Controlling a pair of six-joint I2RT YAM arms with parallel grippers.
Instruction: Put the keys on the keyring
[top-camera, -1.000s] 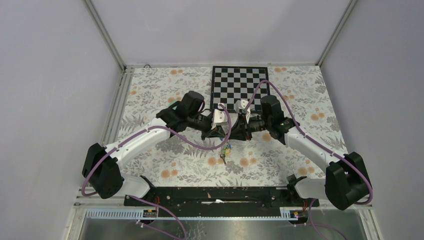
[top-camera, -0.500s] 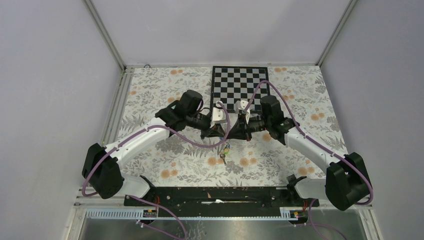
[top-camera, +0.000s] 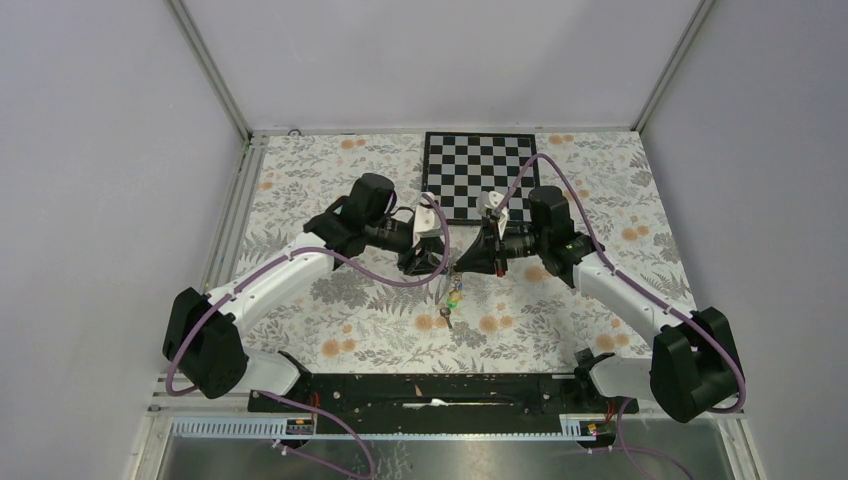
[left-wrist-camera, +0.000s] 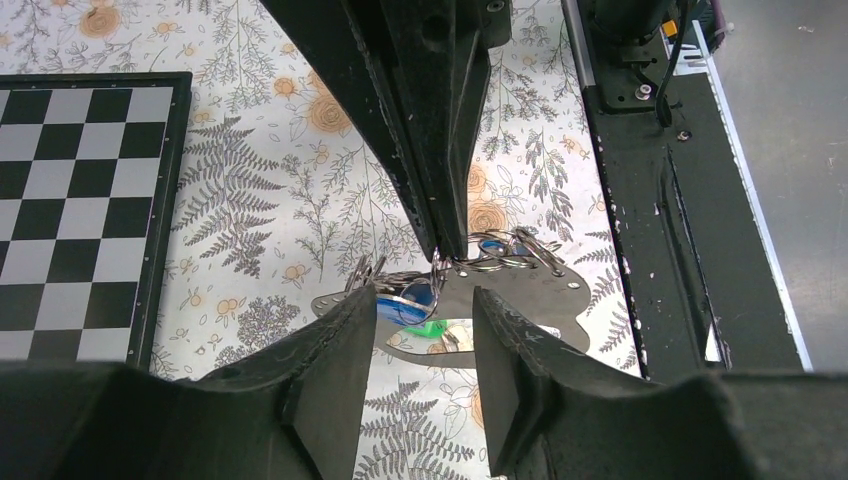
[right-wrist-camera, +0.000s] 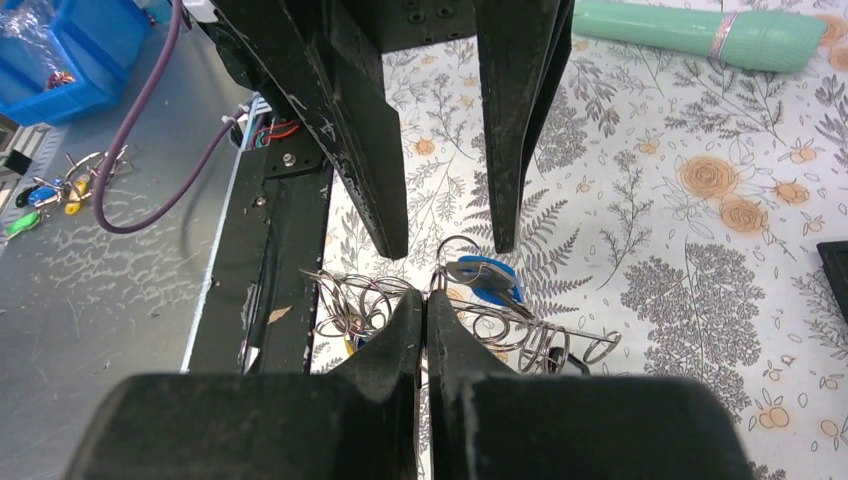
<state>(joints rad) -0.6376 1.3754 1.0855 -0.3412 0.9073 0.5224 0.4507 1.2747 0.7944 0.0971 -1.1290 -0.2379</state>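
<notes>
Right wrist view: my right gripper (right-wrist-camera: 425, 305) is pressing fully shut, its fingers flat against each other. The thin wire of the keyring (right-wrist-camera: 455, 250) is meeting their tips, so I am reading that as its hold. The keys (right-wrist-camera: 482, 277) are hanging right at that spot. The blue head just beyond the tips is the one showing clearly here, and silvery wire loops (right-wrist-camera: 350, 305) are tangling on both sides of it. Opposite, my left gripper (left-wrist-camera: 425, 297) is standing partly open and gripping nothing. In the left wrist view its fingers are framing the bunch, where a blue and a green head are dangling under the right gripper's point, and I am seeing no contact with either finger. From the top external view, both arms are meeting nose to nose above the middle of the tabletop (top-camera: 320, 180). The bunch is hanging between them, just on the near-edge side of the checkerboard (top-camera: 478, 170). Farther out, a mint-green piece (right-wrist-camera: 700, 35) is lying on the tabletop, though I cannot tell toward which edge.
</notes>
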